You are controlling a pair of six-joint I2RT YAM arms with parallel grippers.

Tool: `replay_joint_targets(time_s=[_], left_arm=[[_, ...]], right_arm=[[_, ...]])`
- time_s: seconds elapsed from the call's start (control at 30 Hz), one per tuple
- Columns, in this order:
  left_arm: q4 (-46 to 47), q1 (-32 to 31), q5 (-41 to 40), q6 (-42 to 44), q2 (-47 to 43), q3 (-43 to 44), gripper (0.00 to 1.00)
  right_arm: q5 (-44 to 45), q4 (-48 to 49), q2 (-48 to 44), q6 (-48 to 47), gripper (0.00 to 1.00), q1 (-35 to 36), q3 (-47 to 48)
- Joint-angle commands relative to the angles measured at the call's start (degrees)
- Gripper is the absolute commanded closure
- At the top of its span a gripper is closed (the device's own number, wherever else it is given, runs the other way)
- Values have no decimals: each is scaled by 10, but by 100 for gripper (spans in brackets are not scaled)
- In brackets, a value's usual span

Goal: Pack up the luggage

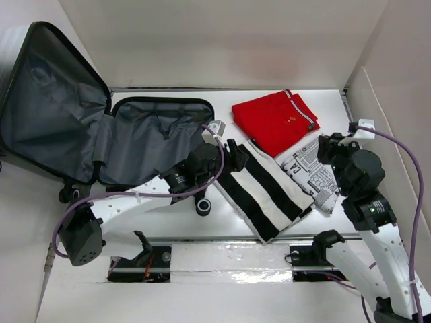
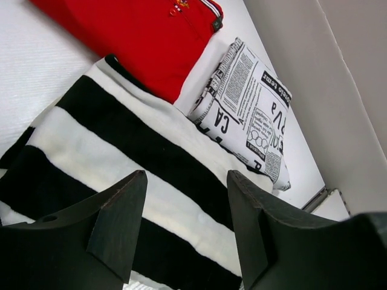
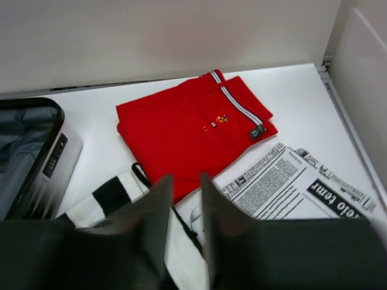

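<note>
The luggage (image 1: 54, 101) lies open at the far left, its lining bare for loading. We hover our left gripper (image 2: 187, 181), jaws apart and empty, over the striped garment (image 2: 121, 139), probably our first pick. Our right gripper (image 3: 185, 181), jaws narrowly apart, hangs near the newspaper-print cloth (image 3: 272, 187).

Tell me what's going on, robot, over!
Left tool open over striped cloth. Right tool slightly open, empty. Suitcase open, nothing seen inside. Red shirt and newsprint cloth lie outside; nothing blocking.
</note>
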Motion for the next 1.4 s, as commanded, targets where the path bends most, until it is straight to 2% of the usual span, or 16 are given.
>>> replay_joint_targets(time_s=[0.0, 0.03, 0.1, 0.13, 0.2, 0.23, 0.4, 0.43, 0.5, 0.53, 0.63, 0.87, 0.93, 1.03, 1.17, 1.37], left_arm=[[15, 15, -5, -10, -8, 13, 48], [15, 23, 2, -12, -5, 21, 51], [29, 44, 16, -15, 9, 29, 59], [36, 51, 22, -15, 16, 35, 70], [57, 75, 39, -18, 44, 48, 85], [57, 82, 39, -19, 57, 71, 100], [-1, 99, 0, -8, 202, 202, 100], [-16, 105, -9, -3, 225, 258, 95], [-57, 112, -34, -12, 298, 310, 73], [-65, 118, -31, -16, 319, 355, 58], [-84, 148, -15, -49, 397, 431, 43], [-209, 142, -47, -82, 555, 636, 37], [-225, 142, -51, -102, 594, 673, 36], [-249, 142, -50, -124, 621, 686, 33], [-250, 142, -66, -140, 630, 671, 29], [-275, 142, -63, -164, 673, 701, 28]], right_arm=[[-22, 29, -14, 3, 80, -4, -6], [-30, 33, -13, 3, 97, -4, -13], [-34, 37, -12, 9, 100, -4, -22], [-38, 48, -12, 10, 100, -4, -28], [-43, 57, -11, 13, 100, -4, -44], [-44, 64, -9, 14, 100, -4, -46], [-56, 71, 6, 17, 100, -4, -56], [-58, 68, 7, 16, 100, -4, -58], [-59, 67, 4, 19, 90, -4, -65], [-60, 71, 1, 19, 72, -4, -74], [-78, 78, -11, 18, 51, -4, -91], [-125, 67, -30, 17, 42, -4, -106], [-132, 64, -33, 16, 32, 1, -103], [-147, 64, -41, 13, 20, 1, -103], [-151, 63, -51, 14, 18, 6, -106], [-159, 65, -51, 13, 17, 6, -104]])
